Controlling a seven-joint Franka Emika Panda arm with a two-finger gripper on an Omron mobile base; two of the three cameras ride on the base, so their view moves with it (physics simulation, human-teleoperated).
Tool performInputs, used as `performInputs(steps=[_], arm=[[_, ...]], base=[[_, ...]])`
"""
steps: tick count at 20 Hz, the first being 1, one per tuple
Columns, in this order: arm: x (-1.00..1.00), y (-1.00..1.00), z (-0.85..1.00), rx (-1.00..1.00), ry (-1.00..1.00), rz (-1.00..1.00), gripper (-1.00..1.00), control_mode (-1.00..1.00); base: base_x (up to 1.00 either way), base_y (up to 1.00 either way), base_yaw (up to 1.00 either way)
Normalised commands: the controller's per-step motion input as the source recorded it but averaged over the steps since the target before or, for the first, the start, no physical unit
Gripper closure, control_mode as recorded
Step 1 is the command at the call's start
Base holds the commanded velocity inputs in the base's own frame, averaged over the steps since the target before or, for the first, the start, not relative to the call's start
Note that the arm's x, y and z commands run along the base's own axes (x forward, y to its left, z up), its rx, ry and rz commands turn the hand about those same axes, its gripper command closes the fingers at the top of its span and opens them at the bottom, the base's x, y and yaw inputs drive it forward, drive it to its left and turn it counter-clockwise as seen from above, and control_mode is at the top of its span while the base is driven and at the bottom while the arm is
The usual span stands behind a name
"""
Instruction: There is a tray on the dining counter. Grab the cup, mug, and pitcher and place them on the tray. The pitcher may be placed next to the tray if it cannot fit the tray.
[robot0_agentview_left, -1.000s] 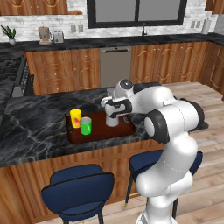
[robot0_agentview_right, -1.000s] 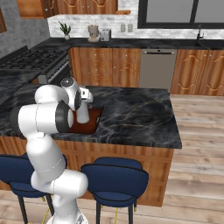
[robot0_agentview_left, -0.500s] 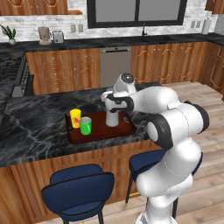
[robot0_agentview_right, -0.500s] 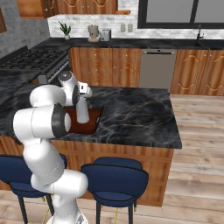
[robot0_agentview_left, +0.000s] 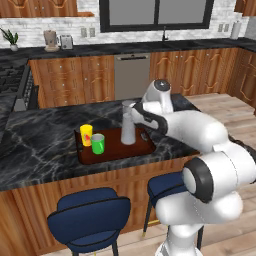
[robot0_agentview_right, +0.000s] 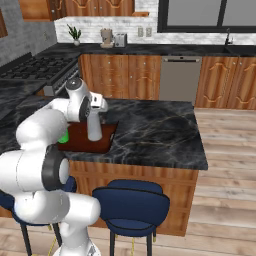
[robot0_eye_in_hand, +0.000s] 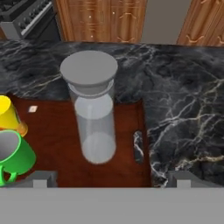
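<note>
Standing upright on the tray (robot0_eye_in_hand: 52, 131), long axis vertical, the pitcher (robot0_eye_in_hand: 92, 109) – gripper (robot0_eye_in_hand: 109, 180) released, jaws wide apart

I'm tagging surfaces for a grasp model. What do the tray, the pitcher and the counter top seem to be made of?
The tray: probably wood, reddish-brown, with a smooth, slightly glossy finish. The pitcher: looks like frosted glass or plastic, pale grey with a see-through body and an opaque matte lid. The dining counter top: polished black marble, judging by its pale branching veins.
</note>
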Motion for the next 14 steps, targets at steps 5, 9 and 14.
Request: performInputs(steps=[5, 9, 14], arm=[[-0.78, -0.45, 0.56, 0.0, 0.0, 0.0, -1.0, -1.0], [-0.82, -0.28, 0.45, 0.0, 0.02, 0.0, -1.0, -1.0], [-0.88, -0.11, 0.4, 0.0, 0.04, -0.02, -1.0, -1.0]], base=[[0.0, 0.0, 0.0], [0.0, 0.0, 0.0], [0.0, 0.0, 0.0]])
